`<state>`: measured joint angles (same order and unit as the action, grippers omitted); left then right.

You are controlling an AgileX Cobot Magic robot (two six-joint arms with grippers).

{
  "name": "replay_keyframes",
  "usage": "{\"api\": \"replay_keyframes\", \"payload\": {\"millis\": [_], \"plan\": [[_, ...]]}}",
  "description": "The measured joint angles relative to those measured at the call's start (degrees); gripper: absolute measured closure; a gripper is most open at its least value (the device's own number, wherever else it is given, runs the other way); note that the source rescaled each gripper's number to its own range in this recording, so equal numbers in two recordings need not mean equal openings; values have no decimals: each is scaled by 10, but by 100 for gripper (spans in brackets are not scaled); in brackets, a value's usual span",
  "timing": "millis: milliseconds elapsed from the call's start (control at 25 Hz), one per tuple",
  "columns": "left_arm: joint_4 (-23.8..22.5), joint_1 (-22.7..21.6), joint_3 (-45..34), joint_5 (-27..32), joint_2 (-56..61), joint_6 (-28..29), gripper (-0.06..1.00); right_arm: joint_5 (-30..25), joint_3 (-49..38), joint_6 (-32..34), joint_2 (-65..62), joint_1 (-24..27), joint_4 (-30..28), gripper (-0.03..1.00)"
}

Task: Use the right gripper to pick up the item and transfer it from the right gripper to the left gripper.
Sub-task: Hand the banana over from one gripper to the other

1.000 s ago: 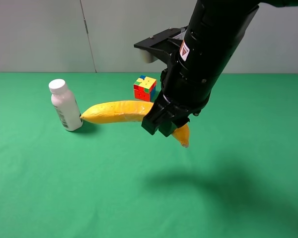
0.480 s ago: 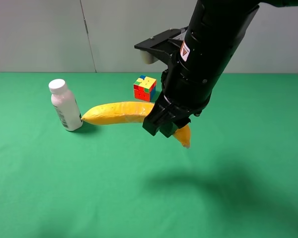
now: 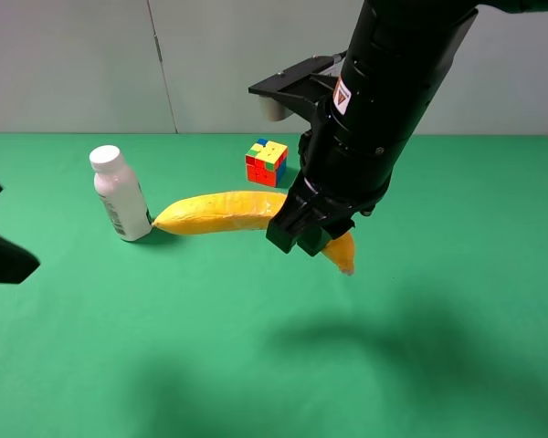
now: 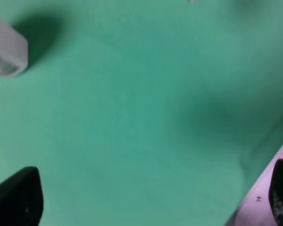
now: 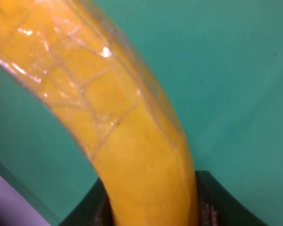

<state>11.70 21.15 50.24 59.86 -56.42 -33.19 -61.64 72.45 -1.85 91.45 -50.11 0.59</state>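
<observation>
The yellow banana (image 3: 215, 211) stretches from beside the white bottle (image 3: 119, 193) to under the right arm. My right gripper (image 3: 303, 237), on the glossy black arm with the red-and-white label, is shut on the banana near its right end. The right wrist view shows the banana (image 5: 118, 117) gripped between the black fingers (image 5: 212, 207). My left gripper (image 3: 16, 226) shows at the left edge, open and empty, well left of the banana. In the left wrist view its fingertips (image 4: 16, 197) stand wide apart over bare green cloth.
A multicoloured puzzle cube (image 3: 267, 162) sits behind the banana. The bottle stands upright with the banana's left tip close to its base, and shows blurred in the left wrist view (image 4: 4, 52). The green table (image 3: 164, 365) ends at a pale wall behind.
The left gripper has come into the exterior view at the left edge. The right gripper and the banana have hardly moved, the tip still close to the bottle.
</observation>
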Motion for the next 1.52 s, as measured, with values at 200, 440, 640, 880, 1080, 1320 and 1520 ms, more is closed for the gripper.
{"api": "replay_keyframes", "payload": {"millis": [200,440,640,880,1080,1320,1520], "plan": [[-9,43,64,-5,-83,-32,2,0,0,-5,0,0,0,97],[-18,98,113,-9,-175,-65,2,0,0,-10,0,0,0,97],[-32,127,119,-26,-210,-83,2,0,0,-11,0,0,0,97],[-34,128,122,-73,-215,-117,2,0,0,-11,0,0,1,97],[-15,128,122,-86,-240,-130,2,0,0,-11,0,0,2,97],[12,144,122,-107,-266,-159,3,2,0,-11,0,0,6,97],[12,182,122,-114,-287,-163,3,2,0,-11,0,0,7,97]]}}
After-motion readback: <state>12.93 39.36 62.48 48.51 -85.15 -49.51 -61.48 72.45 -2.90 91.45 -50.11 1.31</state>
